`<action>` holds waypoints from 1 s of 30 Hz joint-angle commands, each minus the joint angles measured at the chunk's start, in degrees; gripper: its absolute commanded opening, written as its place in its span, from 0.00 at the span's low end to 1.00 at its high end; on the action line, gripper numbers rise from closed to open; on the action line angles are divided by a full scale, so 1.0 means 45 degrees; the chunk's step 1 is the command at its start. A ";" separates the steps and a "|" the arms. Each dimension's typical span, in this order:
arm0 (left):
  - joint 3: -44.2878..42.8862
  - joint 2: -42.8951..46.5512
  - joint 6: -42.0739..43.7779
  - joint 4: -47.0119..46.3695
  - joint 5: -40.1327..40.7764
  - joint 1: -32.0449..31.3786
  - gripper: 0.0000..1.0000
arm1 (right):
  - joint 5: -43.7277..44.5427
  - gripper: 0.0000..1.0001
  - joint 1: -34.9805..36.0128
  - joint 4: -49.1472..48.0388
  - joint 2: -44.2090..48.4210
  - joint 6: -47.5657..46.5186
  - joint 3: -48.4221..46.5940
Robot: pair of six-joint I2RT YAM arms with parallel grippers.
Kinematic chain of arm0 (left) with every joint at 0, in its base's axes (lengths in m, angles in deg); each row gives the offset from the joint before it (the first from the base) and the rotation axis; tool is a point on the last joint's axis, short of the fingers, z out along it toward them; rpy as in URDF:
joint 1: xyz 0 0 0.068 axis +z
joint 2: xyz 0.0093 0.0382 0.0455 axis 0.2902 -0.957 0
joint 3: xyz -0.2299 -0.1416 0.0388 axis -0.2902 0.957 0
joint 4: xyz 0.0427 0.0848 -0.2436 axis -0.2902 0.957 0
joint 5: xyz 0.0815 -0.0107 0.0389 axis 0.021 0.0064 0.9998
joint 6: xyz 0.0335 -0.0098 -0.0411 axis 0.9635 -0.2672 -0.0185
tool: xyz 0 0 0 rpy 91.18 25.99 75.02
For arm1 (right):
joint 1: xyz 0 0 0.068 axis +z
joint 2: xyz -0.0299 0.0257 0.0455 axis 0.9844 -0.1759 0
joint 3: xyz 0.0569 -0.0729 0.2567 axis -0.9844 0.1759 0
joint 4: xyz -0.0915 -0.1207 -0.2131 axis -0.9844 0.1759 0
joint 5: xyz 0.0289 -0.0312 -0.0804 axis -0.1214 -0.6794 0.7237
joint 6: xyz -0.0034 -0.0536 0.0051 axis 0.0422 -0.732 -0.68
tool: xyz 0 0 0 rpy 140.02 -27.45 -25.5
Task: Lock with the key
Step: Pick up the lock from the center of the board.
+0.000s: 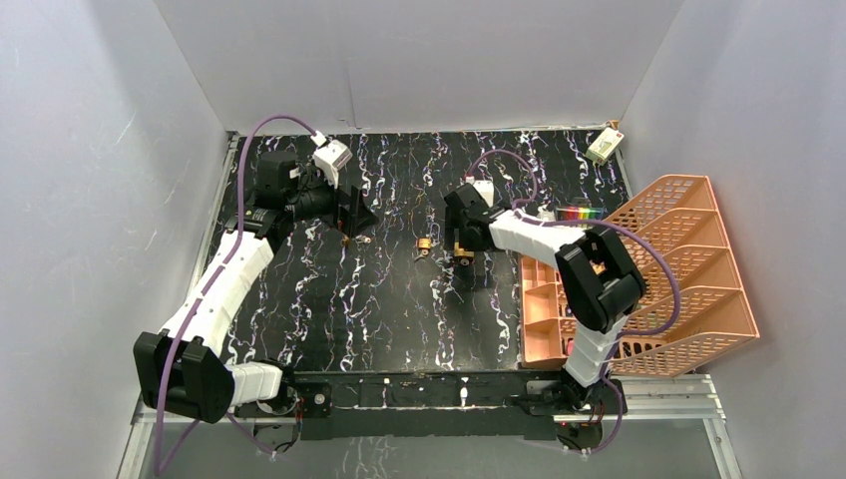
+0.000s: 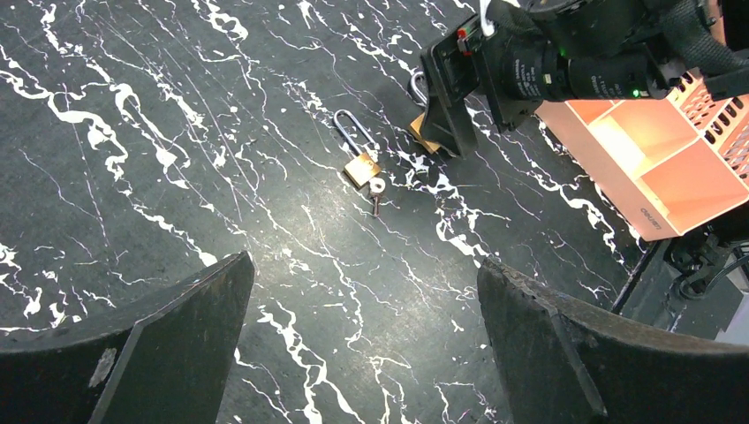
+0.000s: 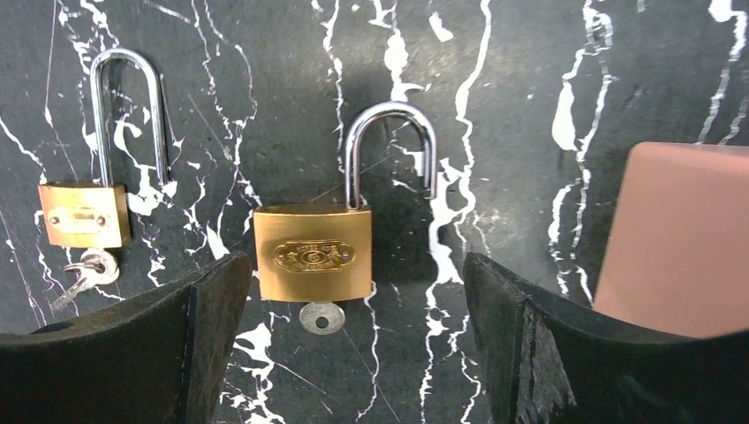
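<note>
A large brass padlock (image 3: 312, 252) lies flat on the black marbled table (image 1: 329, 319). Its shackle is swung open and a silver key (image 3: 321, 318) sits in its base. My right gripper (image 3: 353, 261) hovers open over it, with the lock's lower half and the key between the fingertips; the same gripper (image 1: 465, 261) is at the table's middle. Left of it lies a smaller long-shackle padlock (image 3: 84, 214) with its own key (image 3: 88, 268), also seen as a padlock (image 2: 360, 166). My left gripper (image 2: 364, 263) is open and empty at the back left (image 1: 351, 215).
An orange compartment tray (image 1: 544, 309) and an orange tiered file rack (image 1: 698, 269) stand at the right. A small silvery metal piece (image 1: 364, 239) lies just in front of the left gripper. A white box (image 1: 604, 146) sits at the back right corner.
</note>
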 commanded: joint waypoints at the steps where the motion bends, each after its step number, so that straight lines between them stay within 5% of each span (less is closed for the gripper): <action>1: 0.0129 0.0537 0.0032 0.0075 0.0100 0.0066 0.98 | -0.0531 0.98 0.0104 -0.0409 -0.0366 0.0014 -0.0031; 20: 0.0056 0.0426 0.0087 0.0280 0.0112 0.0065 0.98 | -0.0719 0.82 0.0109 -0.0411 -0.1428 -0.0061 -0.0501; 30: 0.0063 0.0390 0.0123 0.0294 0.0209 0.0065 0.98 | -0.1245 0.44 0.0095 -0.0613 -0.1598 -0.0219 -0.0325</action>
